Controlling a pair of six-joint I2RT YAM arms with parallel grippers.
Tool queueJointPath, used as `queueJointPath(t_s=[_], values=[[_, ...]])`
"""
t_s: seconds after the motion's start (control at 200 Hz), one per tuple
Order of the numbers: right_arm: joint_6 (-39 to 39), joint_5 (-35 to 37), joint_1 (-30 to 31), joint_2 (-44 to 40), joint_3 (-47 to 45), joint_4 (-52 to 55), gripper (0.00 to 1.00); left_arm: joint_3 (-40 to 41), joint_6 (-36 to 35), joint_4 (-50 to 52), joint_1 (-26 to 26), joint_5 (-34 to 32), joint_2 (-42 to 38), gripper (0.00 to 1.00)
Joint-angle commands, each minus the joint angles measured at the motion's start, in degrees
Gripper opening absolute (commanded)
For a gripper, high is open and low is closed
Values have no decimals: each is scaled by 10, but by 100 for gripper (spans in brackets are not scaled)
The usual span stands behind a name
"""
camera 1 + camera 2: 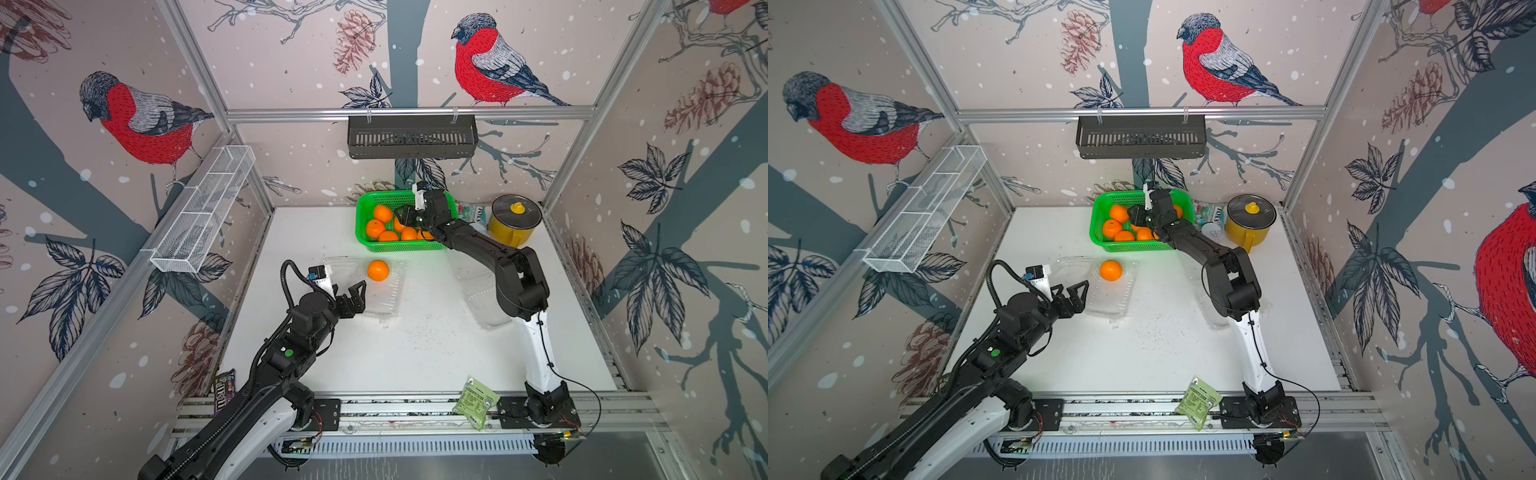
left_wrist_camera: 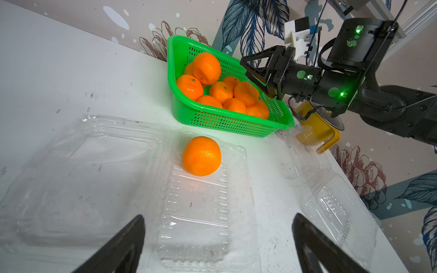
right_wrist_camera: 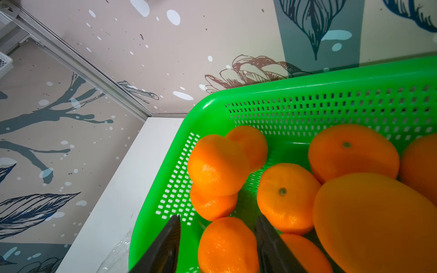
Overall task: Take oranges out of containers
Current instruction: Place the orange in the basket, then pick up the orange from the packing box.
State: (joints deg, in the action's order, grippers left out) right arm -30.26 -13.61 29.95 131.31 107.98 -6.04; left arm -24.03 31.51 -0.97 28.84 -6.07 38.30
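A small glossy orange mandarin (image 1: 378, 270) sits at the far end of a clear ribbed plastic clamshell box (image 1: 388, 299), which lies with its lid open left of centre in both top views. The left gripper (image 1: 360, 296) hovers just beside this box's left edge, with its jaws spread wide and empty. A second clear clamshell box (image 2: 331, 208) lies open at the right of the left wrist view. The right gripper (image 3: 218, 216) hangs over the green perforated plastic basket (image 1: 360, 224) at upper centre. Its jaws are partly apart and grip nothing. The other oranges (image 3: 286, 196) are heaped in the basket. A yellow lidded pot (image 1: 513, 220) stands to the right of it.
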Motion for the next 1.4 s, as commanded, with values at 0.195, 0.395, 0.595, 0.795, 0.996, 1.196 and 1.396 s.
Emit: queueJointPath(t_s=[0.195,0.395,0.595,0.795,0.996,1.196,1.396], values=[[27,15,0,-2,24,38,68,0,-9,-26,1,-13,5,98],[70,99,13,-65,-6,106,87,1,-19,-29,2,-27,7,98],[65,145,34,-149,-98,143,100,-2,-28,-35,1,-48,19,98],[55,237,98,-253,-211,110,99,-5,-29,-35,1,-53,28,98],[15,513,212,-331,-264,69,99,-2,-27,-33,2,-54,16,98],[-19,256,177,-387,-383,-2,100,-4,-19,-11,1,-56,-12,98],[-119,255,229,-350,-364,74,100,10,-22,23,1,-77,-78,98]])
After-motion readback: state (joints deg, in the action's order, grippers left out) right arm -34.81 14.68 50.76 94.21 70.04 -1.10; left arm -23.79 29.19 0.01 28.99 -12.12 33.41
